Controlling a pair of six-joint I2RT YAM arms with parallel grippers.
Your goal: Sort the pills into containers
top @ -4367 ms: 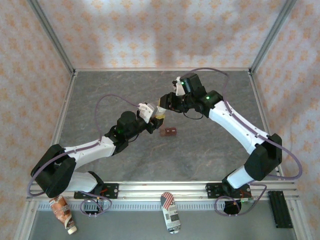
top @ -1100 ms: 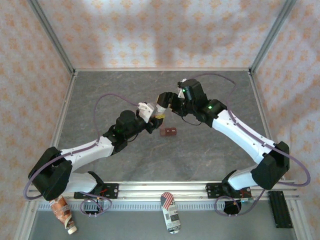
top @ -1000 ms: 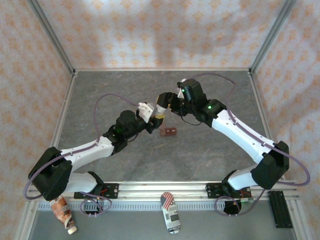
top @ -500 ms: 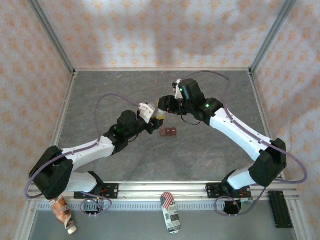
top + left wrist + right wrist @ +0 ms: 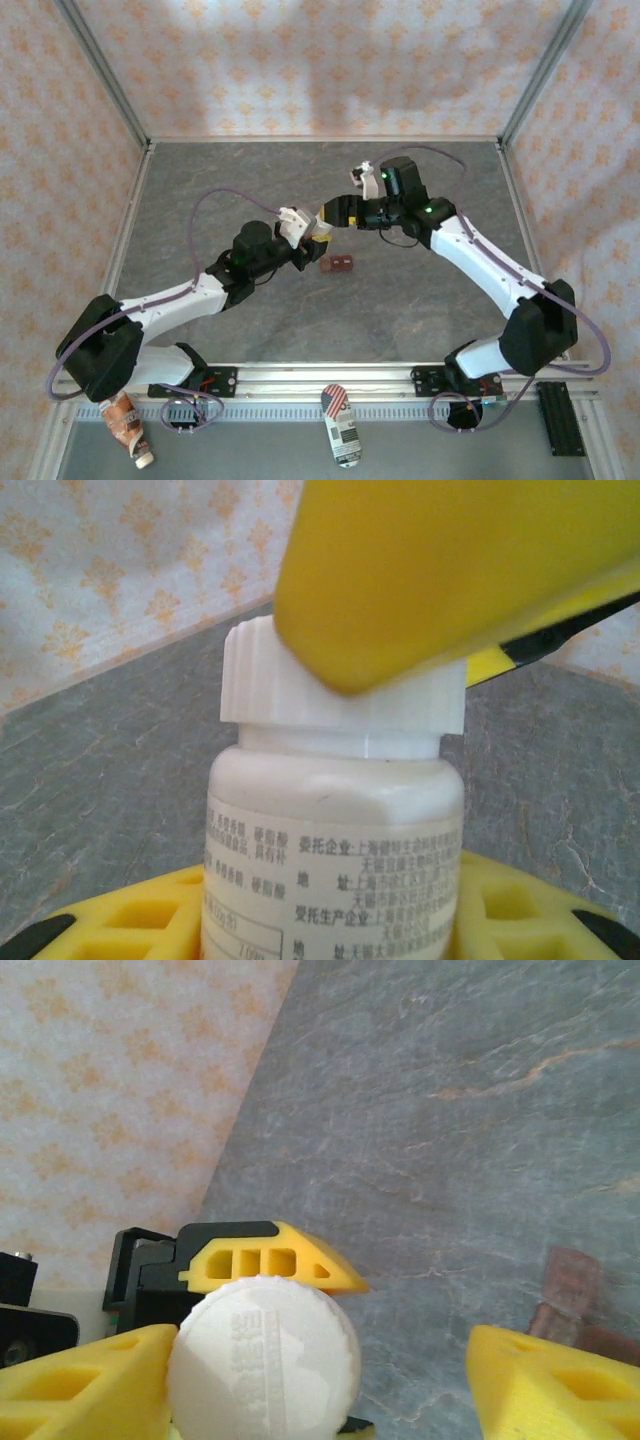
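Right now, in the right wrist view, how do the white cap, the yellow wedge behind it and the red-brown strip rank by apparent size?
1. white cap: largest, but nearest the camera.
2. yellow wedge.
3. red-brown strip: smallest, partly hidden and farther off.

The bottle (image 5: pixel 330 820) is white, cap and all, its label printed in dark characters. The fingers (image 5: pixel 545 1385) are bright yellow. The table (image 5: pixel 420 300) is grey, veined like marble — the containers (image 5: pixel 337 264) are dark red-brown. The walls (image 5: pixel 300 60) are pale with peach floral motifs.

Bottle (image 5: pixel 330 865) label: Chinese print (cap (image 5: pixel 262 1355) embossed too).
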